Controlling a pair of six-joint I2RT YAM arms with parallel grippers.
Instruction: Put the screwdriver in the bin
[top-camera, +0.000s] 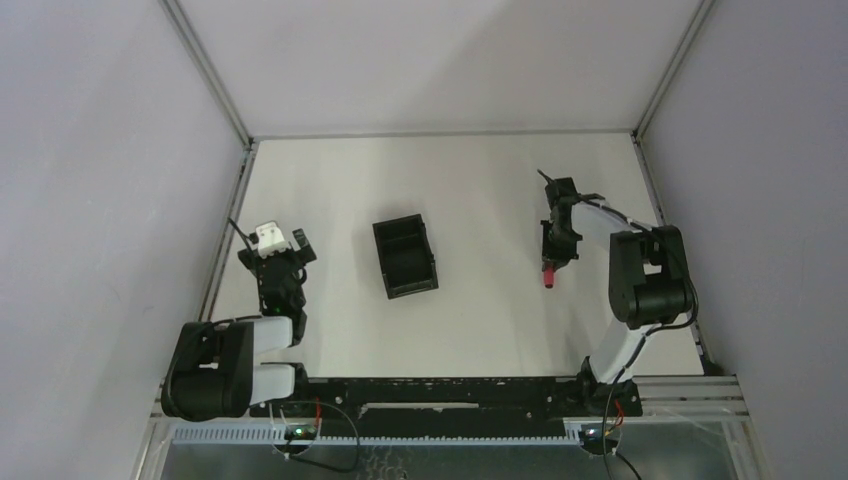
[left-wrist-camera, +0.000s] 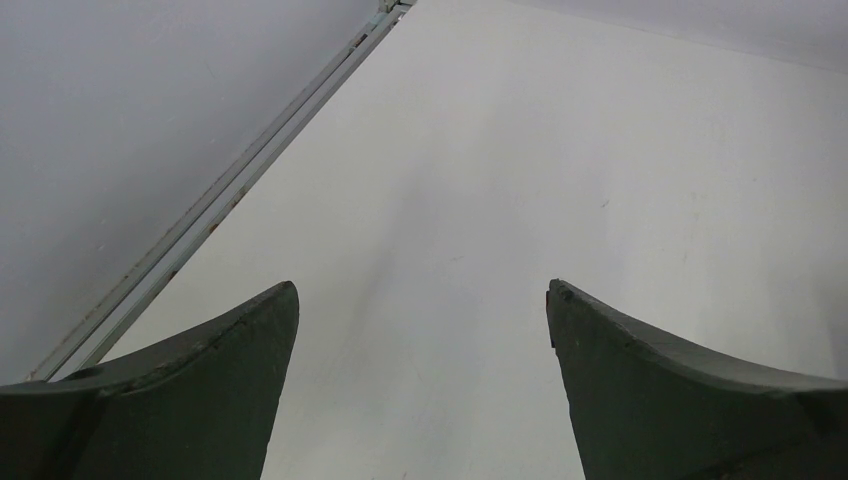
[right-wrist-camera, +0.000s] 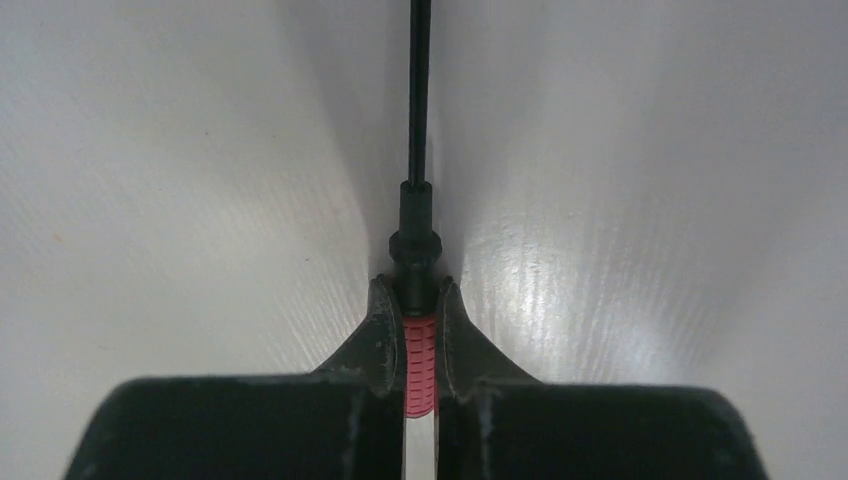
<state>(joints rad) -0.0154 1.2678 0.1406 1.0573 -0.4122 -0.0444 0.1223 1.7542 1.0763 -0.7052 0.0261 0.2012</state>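
Right gripper (right-wrist-camera: 420, 300): clamped on slim red-handled, black-shafted screwdriver (right-wrist-camera: 419, 120), seemingly lying on white table (right-wrist-camera: 200, 200). Left gripper (left-wrist-camera: 420, 290): spread wide.

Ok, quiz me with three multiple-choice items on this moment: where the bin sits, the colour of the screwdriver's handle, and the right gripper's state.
1. The bin sits:
A. between the left gripper and the right gripper
B. inside the right gripper
C. against the back wall

2. The handle of the screwdriver is:
A. blue
B. red
C. yellow

3. The right gripper is:
A. open and empty
B. open above the screwdriver
C. shut on the screwdriver

Answers:
1 A, the top view shows it lying between them.
2 B, the red ribbed handle shows in the right wrist view.
3 C, its jaws clamp the handle from both sides.
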